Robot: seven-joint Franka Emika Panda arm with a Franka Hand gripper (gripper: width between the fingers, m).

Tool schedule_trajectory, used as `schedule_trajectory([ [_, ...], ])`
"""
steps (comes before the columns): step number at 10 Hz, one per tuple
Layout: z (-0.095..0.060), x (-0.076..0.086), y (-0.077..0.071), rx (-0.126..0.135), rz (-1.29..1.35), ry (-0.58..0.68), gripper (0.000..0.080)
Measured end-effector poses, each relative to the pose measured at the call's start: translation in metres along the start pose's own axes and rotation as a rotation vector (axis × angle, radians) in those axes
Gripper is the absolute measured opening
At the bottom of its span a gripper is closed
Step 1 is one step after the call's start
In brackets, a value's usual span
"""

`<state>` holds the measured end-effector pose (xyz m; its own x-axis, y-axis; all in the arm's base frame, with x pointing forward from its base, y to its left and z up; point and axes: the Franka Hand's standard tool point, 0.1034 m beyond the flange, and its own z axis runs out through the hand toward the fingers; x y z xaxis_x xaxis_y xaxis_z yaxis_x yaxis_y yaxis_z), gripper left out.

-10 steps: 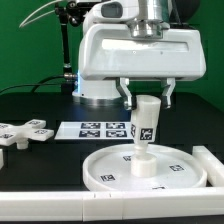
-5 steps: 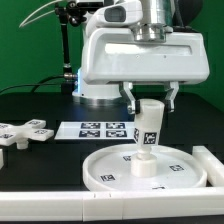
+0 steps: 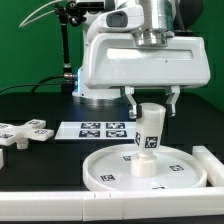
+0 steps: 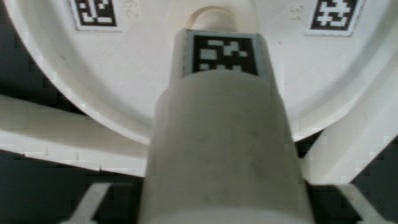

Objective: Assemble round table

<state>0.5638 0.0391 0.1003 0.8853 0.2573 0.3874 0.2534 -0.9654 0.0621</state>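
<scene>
The round white disc (image 3: 103, 172) lies on the black table near the front, rim up, with tags on its face. The short cylindrical leg (image 3: 149, 132) stands on the disc's middle, nearly upright, a tag on its side. My gripper (image 3: 152, 100) comes down from above and is shut on the leg's top end, a finger on each side. In the wrist view the leg (image 4: 222, 130) fills the middle and runs down to the disc (image 4: 71, 70), with the gripper (image 4: 222, 205) round its near end. The cross-shaped foot piece (image 3: 25, 132) lies flat at the exterior view's left.
The marker board (image 3: 98, 129) lies flat behind the disc, in front of the arm's base. A long white bar (image 3: 50, 202) runs along the table's front edge, and another white piece (image 3: 211, 160) stands right of the disc.
The gripper has shifted slightly toward the exterior view's right with the leg, and the leg now stands a little more upright on the disc.
</scene>
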Motion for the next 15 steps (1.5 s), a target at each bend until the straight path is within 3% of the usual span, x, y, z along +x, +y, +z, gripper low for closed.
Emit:
schedule_trajectory([
  [2,0.003,-0.002,0.0,-0.002,0.001,0.003,0.0409],
  [6,0.003,-0.002,0.007,-0.032,0.01,0.089,0.0409],
  [8,0.004,-0.009,0.017,-0.049,0.03,0.117,0.0409],
  [10,0.005,-0.007,0.01,-0.039,0.02,0.108,0.0409],
  [13,0.006,-0.008,0.011,-0.04,0.021,0.107,0.0409],
  [15,0.005,-0.012,0.018,-0.056,0.033,0.142,0.0409],
])
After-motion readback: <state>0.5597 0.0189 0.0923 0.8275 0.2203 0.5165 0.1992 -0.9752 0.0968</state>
